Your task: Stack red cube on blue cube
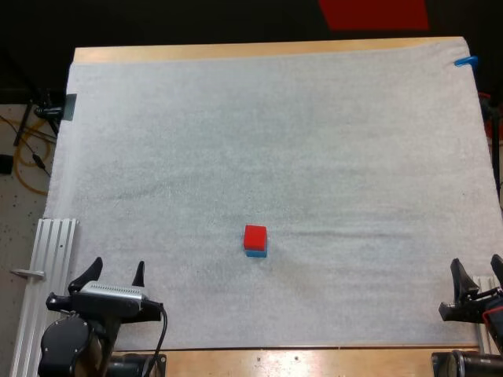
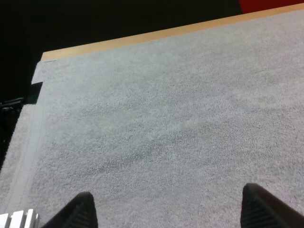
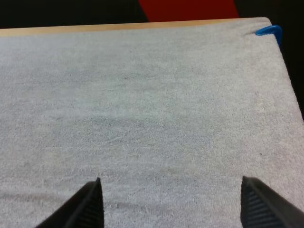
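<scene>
Left gripper [image 1: 118, 271]: fingers spread apart, holding nothing. It is held high at the near left corner of the mat, over bare mat, well apart from the cubes. In the left wrist view the two black tips stand wide, with plain mat between them.
Right gripper [image 1: 477, 275]: fingers also apart, nothing between them. It is at the near right edge of the mat, well apart from the cubes. The right wrist view shows the same wide gap over bare mat.
Red cube [image 1: 255, 236]: on top of the blue cube, touching it, roughly square to it. No gripper is near.
Blue cube [image 1: 256, 253]: on the mat, near the middle of its near half, under the red cube. Just a thin blue band shows along its near side.
Mat [image 1: 275, 141]: white, towel-like nap, flat, covers almost the whole table. Faint darker streaks run across the middle.
Table [image 1: 236, 52]: light wood, showing as a strip past the mat's far edge and another along the near edge.
Rail [image 1: 51, 275]: ribbed silver metal, lying along the table's left side beside the left arm.
Clamp [image 1: 67, 106]: dark, at the mat's far left edge.
Floor [image 1: 16, 236]: speckled grey, left of the table, with a yellow cable [image 1: 31, 161] looped on it.
</scene>
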